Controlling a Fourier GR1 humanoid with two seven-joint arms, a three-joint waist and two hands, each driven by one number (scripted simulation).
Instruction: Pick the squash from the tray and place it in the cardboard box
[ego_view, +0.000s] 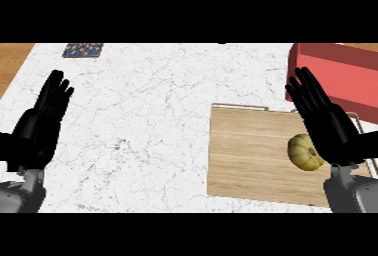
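From the head view I judge the job barely begun: the squash (304, 152) lies on the wooden tray (251, 155), near its right side, and nothing has lifted it yet. My right hand (325, 122) hangs over that side of the tray with fingers straight and open, holding nothing, its palm partly covering the squash's right edge; whether it touches I cannot tell. My left hand (40, 125) rests open at the left edge of the view, fingers up, well apart from everything. What is left is the whole grasp, lift and carry. The box (336, 75), which looks red here, sits at the far right just beyond the tray, nothing between them. A small patterned item (83, 50) lies at the far left of the marble bench (140, 130), out of the way.
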